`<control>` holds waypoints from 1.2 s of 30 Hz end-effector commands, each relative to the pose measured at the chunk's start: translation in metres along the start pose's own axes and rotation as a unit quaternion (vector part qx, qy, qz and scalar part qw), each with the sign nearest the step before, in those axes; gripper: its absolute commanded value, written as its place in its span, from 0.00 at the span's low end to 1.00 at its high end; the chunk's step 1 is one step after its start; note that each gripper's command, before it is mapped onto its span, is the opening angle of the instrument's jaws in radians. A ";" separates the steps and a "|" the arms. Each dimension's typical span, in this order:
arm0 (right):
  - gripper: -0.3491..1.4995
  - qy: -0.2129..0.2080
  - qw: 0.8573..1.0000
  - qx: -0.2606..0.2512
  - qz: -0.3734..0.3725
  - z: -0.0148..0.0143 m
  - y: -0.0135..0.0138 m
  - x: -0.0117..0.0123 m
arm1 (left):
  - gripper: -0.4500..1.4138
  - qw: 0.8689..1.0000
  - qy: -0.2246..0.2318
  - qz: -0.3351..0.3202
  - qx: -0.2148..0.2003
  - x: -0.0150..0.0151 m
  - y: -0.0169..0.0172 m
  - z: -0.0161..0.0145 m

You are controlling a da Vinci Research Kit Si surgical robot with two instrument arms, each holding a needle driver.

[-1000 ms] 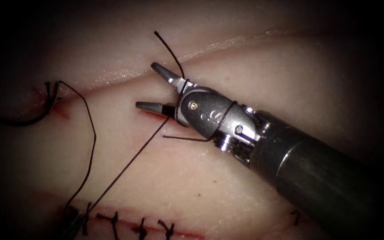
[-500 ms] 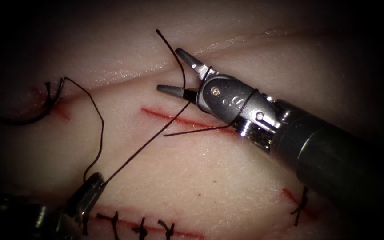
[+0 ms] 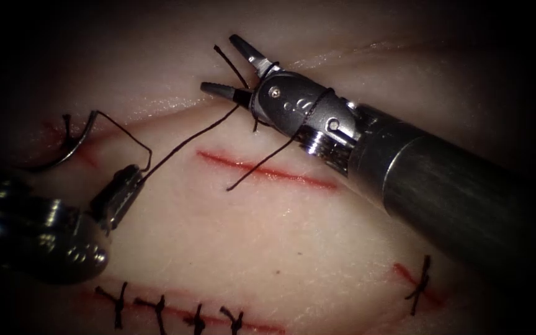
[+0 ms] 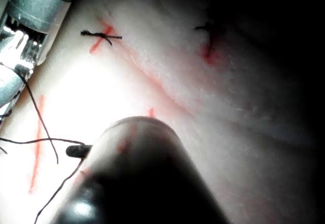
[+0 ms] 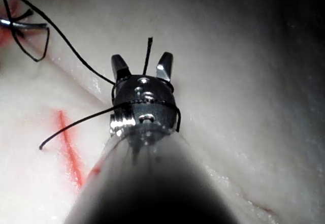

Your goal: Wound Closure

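Along the lower edge of the tissue (image 3: 317,248), a row of four finished stitches (image 3: 159,307) is seen, each dark knot tied across a thin red closed cut (image 3: 262,327). Well apart, at the lower right, a single dark stitch (image 3: 420,285) is laid across a short red mark (image 3: 404,273). A tiny dark speck (image 3: 276,271) is seen between them. A pale crease (image 3: 175,102) is seen running across the upper surface.

The tissue (image 3: 317,248) carried everything — a red open cut (image 3: 268,170) mid-surface, thread (image 3: 262,164) draped across it, a needle (image 3: 63,155) toward its left edge.
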 end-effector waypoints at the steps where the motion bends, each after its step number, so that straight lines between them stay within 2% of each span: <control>1: 0.85 -0.008 1.000 0.001 0.002 0.0013 -0.0004 -0.0001 | 0.00 1.000 -0.002 0.001 -0.001 0.0000 0.0010 0.0003; 3: 0.79 -0.017 1.000 -0.004 0.015 0.0015 -0.0005 -0.0003 | 0.00 1.000 -0.002 0.001 -0.001 -0.0001 0.0011 0.0006; 5: 0.55 -0.023 0.999 -0.009 0.030 0.0014 -0.0008 -0.0003 | 0.00 1.000 -0.003 0.001 -0.001 -0.0002 0.0011 0.0007; 7: 0.00 -0.028 0.999 -0.014 0.036 0.0009 -0.0014 -0.0003 | 0.00 1.000 -0.003 0.001 -0.001 -0.0002 0.0011 0.0008; 13: 0.00 -0.015 0.999 -0.032 0.041 -0.0019 -0.0032 0.0008 | 0.00 1.000 -0.007 -0.002 -0.002 -0.0004 0.0009 0.0015; 17: 0.00 -0.014 0.998 -0.048 0.040 -0.0035 -0.0037 0.0015 | 0.00 1.000 -0.009 -0.016 -0.009 -0.0009 -0.0005 0.0036; 20: 0.00 -0.002 0.997 -0.058 0.041 -0.0043 -0.0036 0.0013 | 0.00 0.999 -0.018 -0.023 -0.019 -0.0016 -0.0027 0.0067; 24: 0.00 0.008 0.997 -0.065 0.039 -0.0047 -0.0037 0.0005 | 0.00 0.999 -0.032 -0.035 -0.013 -0.0027 -0.0061 0.0117; 36: 0.00 0.012 0.997 -0.074 0.028 -0.0050 -0.0055 -0.0008 | 0.00 0.995 -0.047 -0.076 0.030 -0.0054 -0.0155 0.0288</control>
